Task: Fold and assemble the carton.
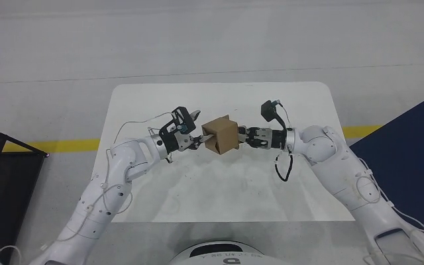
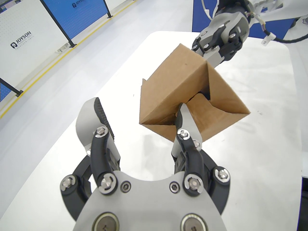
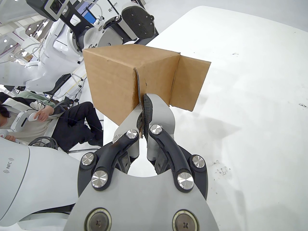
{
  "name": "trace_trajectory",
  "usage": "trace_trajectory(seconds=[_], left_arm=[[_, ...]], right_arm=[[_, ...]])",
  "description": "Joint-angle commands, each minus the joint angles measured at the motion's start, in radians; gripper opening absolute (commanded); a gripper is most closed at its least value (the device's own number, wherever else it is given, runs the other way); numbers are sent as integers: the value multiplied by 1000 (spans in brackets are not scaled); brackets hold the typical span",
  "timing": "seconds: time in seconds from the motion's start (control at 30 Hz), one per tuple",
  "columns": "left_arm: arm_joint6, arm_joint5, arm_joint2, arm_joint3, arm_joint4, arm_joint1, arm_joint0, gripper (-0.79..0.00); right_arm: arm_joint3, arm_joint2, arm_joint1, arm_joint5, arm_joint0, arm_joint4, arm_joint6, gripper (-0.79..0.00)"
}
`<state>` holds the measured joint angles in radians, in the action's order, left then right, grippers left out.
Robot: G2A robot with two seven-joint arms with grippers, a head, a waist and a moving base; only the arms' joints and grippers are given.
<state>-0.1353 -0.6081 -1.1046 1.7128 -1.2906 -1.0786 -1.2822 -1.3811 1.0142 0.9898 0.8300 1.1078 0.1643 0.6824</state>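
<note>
Your right gripper (image 3: 144, 108) is clenched on a wall edge of the carton (image 3: 113, 80), holding it off the table (image 1: 265, 192), straight out from its tips. Your left gripper (image 2: 139, 105) is spread wide at the carton's far, open end: one finger (image 2: 185, 121) pokes inside against an inner flap (image 2: 207, 118), the other finger (image 2: 96, 116) stands free beside the box. An outer flap (image 3: 190, 82) sticks out sideways just past the right gripper's tips
</note>
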Motion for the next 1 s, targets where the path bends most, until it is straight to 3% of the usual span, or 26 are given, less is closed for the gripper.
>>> trace_trajectory(seconds=[0.0,0.33,0.7,0.97], left_arm=[[1,3,4,5,-10,0,-2,-71],[-4,21,-23,18,0,2,-19,-40],[13,4,-117,42,41,18,-68,-3],[115,-209,-185,12,113,36,-104,0]], right_arm=[[-2,0,0,0,1,0,0,-785],[-9,5,-3,3,7,0,-1,-785],[-7,-1,-2,0,3,-1,4,-785],[-1,-6,-1,3,-3,-10,5,-785]])
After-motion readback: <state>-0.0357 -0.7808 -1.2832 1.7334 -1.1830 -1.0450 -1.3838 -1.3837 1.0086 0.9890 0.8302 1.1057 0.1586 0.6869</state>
